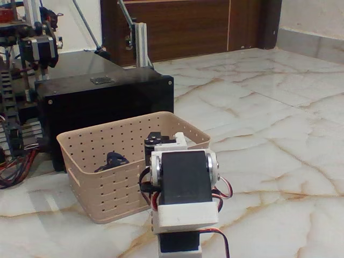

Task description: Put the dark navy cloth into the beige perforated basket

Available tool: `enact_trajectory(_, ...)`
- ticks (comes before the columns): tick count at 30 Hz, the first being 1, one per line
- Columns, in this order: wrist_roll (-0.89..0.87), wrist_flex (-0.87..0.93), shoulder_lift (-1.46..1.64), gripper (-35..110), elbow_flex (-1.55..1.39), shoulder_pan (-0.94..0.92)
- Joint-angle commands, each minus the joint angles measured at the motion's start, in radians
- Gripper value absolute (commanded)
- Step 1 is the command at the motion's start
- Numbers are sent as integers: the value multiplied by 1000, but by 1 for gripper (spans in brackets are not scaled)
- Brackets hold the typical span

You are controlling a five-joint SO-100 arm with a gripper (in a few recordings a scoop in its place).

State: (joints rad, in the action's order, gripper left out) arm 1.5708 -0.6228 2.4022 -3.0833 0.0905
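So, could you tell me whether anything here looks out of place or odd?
Nothing stands out. The beige perforated basket sits upright on the marble floor, a dark item lies inside it, and the black box behind looks undisturbed.

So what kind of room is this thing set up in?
Probably a home or hobby workshop, not a factory: polished marble floor, a wooden door behind, and a glossy black box beside a wired machine frame.

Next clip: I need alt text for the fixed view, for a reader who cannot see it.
A beige perforated basket stands on a marble surface with a small dark navy cloth lying inside it. The white and black robot arm rises in the foreground in front of the basket, and a glossy black box sits behind.
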Motion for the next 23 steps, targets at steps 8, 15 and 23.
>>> enact_trajectory(8, 15, 0, 15, 0, 2, -6)
enact_trajectory(15, 18, 0, 14, 0, 2, -12)
enact_trajectory(23, 29, 0, 14, 0, 2, -15)
